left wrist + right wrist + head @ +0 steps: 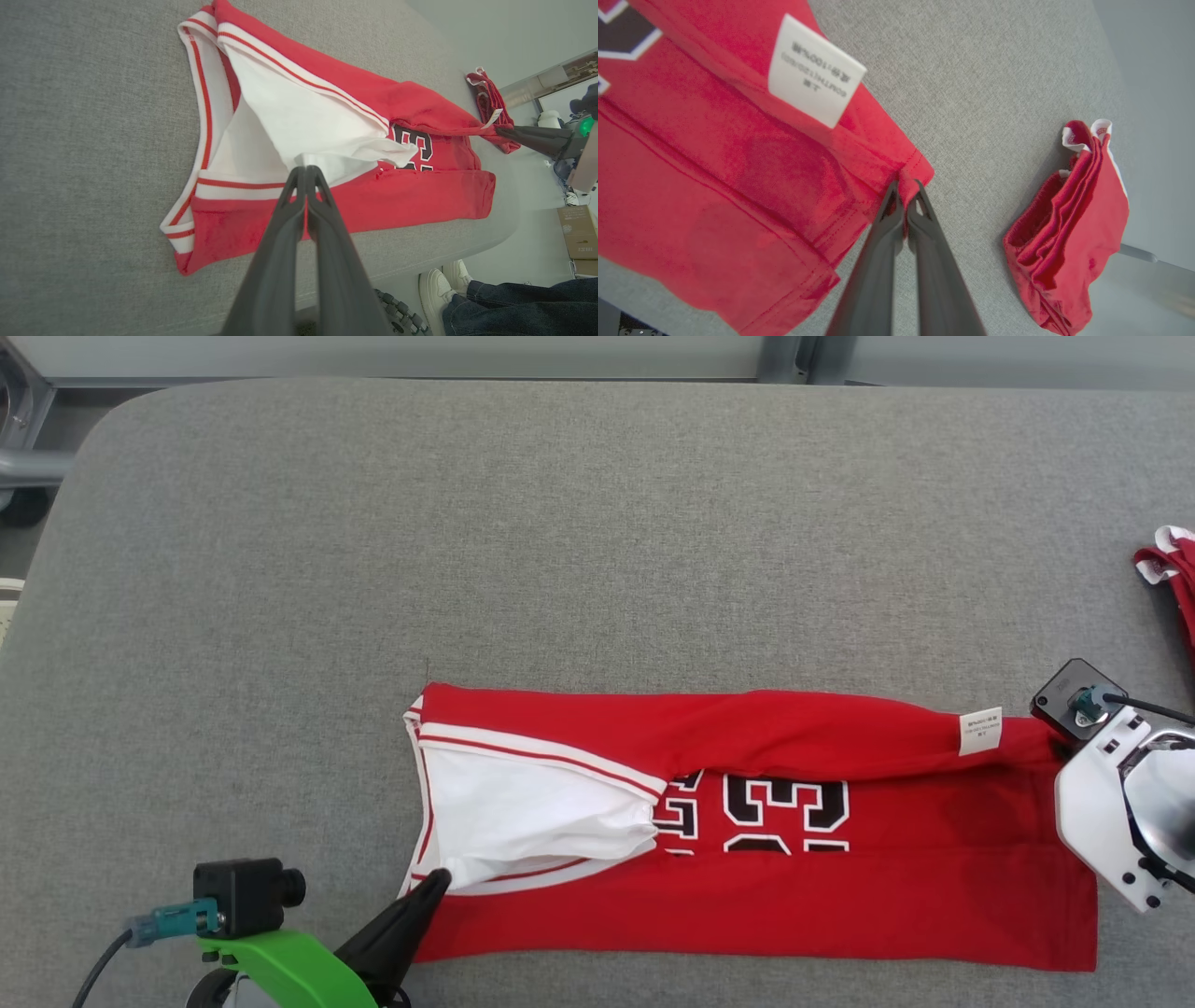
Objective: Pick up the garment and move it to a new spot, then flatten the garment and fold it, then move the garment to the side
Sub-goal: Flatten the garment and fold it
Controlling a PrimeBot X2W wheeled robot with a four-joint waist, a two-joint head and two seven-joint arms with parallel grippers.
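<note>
On our grey fabric-covered table, the red sleeveless basketball jersey lies folded lengthwise near the front edge, stretched between our grippers. Our left gripper is clamped on its white lining. Our right gripper pinches the hem corner near the white label.

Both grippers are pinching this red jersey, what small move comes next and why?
Probably draw the right gripper nearer the robot: it pinches the red jersey at its folded hem corner, on the side away from the robot, while the left gripper holds the white lining near the front edge.
</note>
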